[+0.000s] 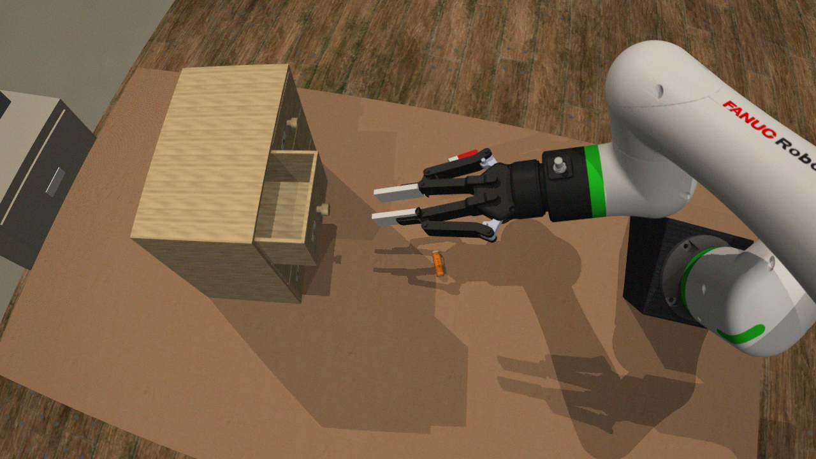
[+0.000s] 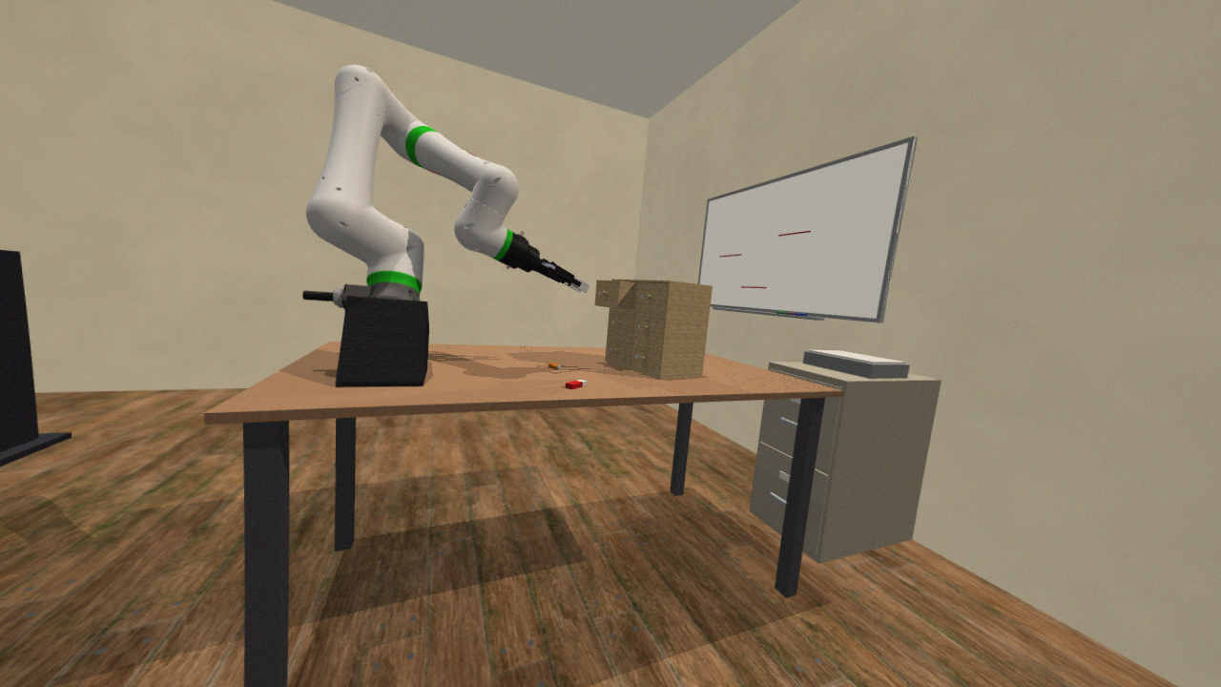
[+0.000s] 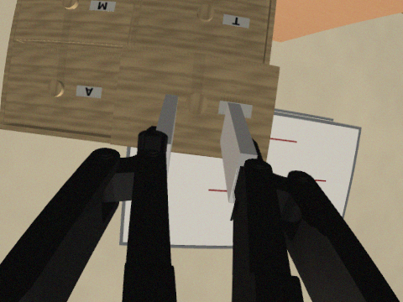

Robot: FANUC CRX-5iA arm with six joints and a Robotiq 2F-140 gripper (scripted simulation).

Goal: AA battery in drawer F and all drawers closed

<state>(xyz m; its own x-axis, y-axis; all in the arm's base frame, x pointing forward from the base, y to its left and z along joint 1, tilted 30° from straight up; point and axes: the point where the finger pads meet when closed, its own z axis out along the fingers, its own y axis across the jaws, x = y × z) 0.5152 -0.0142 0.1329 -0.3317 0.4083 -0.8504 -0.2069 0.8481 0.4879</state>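
The wooden chest (image 1: 211, 153) (image 2: 674, 328) (image 3: 126, 63) stands at the table's left. One top-row drawer (image 1: 279, 240) (image 2: 608, 292) (image 3: 252, 84) is pulled partway out; its knob (image 1: 323, 208) points at me. In the wrist view my finger covers most of its label. The orange AA battery (image 1: 438, 262) (image 2: 554, 366) lies on the table below my gripper. My gripper (image 1: 375, 206) (image 2: 583, 287) (image 3: 200, 119) slants down, a short way back from the knob. Its fingers stand a little apart with nothing between them.
A red eraser (image 1: 465, 154) (image 2: 576, 384) lies on the table to one side of my gripper. The black robot base (image 1: 656, 256) stands at the right. A grey filing cabinet (image 1: 34, 171) (image 2: 845, 444) stands off the table beyond the chest. Drawers marked M, T and A are pushed in.
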